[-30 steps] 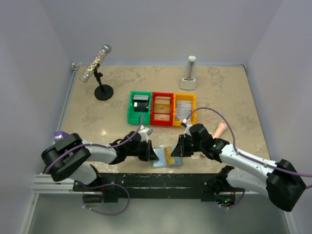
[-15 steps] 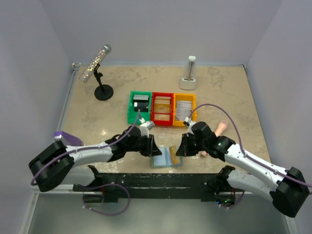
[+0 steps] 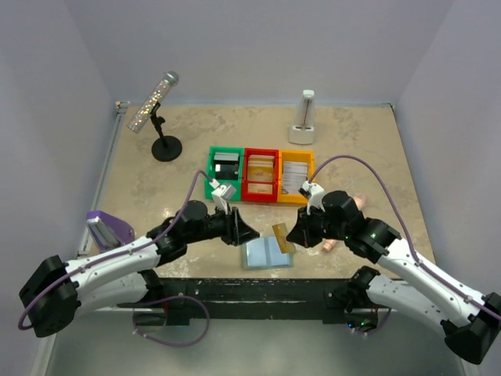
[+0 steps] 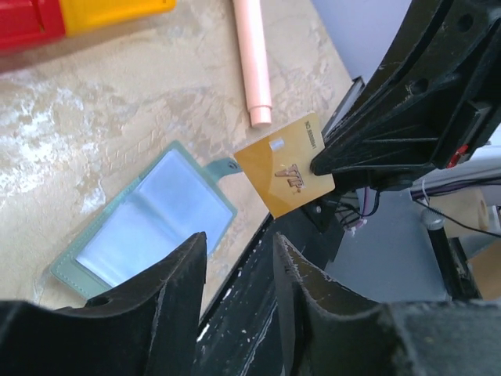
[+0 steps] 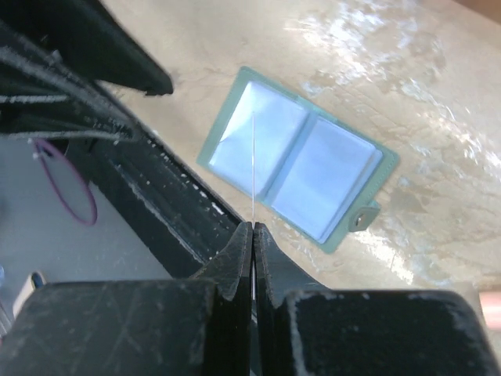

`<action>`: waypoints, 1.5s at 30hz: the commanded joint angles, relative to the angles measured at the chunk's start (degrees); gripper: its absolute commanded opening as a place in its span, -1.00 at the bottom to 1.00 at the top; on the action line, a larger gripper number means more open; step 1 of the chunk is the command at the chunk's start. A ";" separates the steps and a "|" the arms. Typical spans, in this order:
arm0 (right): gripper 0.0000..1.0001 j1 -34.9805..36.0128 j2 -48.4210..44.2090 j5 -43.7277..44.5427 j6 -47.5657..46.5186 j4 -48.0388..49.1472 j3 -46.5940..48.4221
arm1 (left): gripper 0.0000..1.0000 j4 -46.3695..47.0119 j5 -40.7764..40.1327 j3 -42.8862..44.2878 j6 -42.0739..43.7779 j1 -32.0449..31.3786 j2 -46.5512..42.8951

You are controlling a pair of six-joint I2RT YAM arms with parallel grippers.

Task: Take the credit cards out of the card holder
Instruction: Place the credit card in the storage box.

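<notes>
The card holder (image 3: pixel 264 254) lies open and flat near the table's front edge, its clear pockets up; it also shows in the left wrist view (image 4: pixel 149 223) and in the right wrist view (image 5: pixel 301 168). My right gripper (image 3: pixel 292 233) is shut on a tan credit card (image 3: pixel 282 237) and holds it above the holder's right side. The card's gold face shows in the left wrist view (image 4: pixel 286 172); it is an edge-on line in the right wrist view (image 5: pixel 253 164). My left gripper (image 3: pixel 250 233) is open and empty, raised left of the holder.
Green (image 3: pixel 210 174), red (image 3: pixel 246 174) and yellow (image 3: pixel 312 174) bins with cards in them stand in a row behind. A pink stick (image 3: pixel 353 206) lies under the right arm. A microphone stand (image 3: pixel 165 147) and a white upright object (image 3: pixel 304 119) are at the back. A black rail (image 3: pixel 258 288) runs along the front.
My right gripper has drawn the tan card out of the holder and lifted it to the right. My left gripper has let go of the holder and risen; the holder now lies flat.
</notes>
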 commanded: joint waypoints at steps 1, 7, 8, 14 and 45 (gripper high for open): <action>-1.00 -0.07 -1.90 -8.20 -9.57 2.83 0.81 | -0.08 7.34 0.09 -3.02 3.48 0.45 -3.35; -1.00 -0.07 1.70 -23.84 -16.61 -3.68 5.82 | -0.06 13.84 14.99 -3.46 5.69 0.45 -3.46; -1.00 0.02 1.96 -25.86 -16.61 -3.07 5.90 | -0.06 13.86 17.04 -2.76 5.17 0.36 -2.40; -1.00 -0.07 3.72 -30.27 -16.96 -2.71 7.57 | -0.07 24.66 22.15 -5.92 0.68 0.36 -0.72; -0.58 0.37 5.31 -32.21 -12.05 3.34 7.67 | -1.00 34.15 26.82 -8.02 -2.83 0.18 4.30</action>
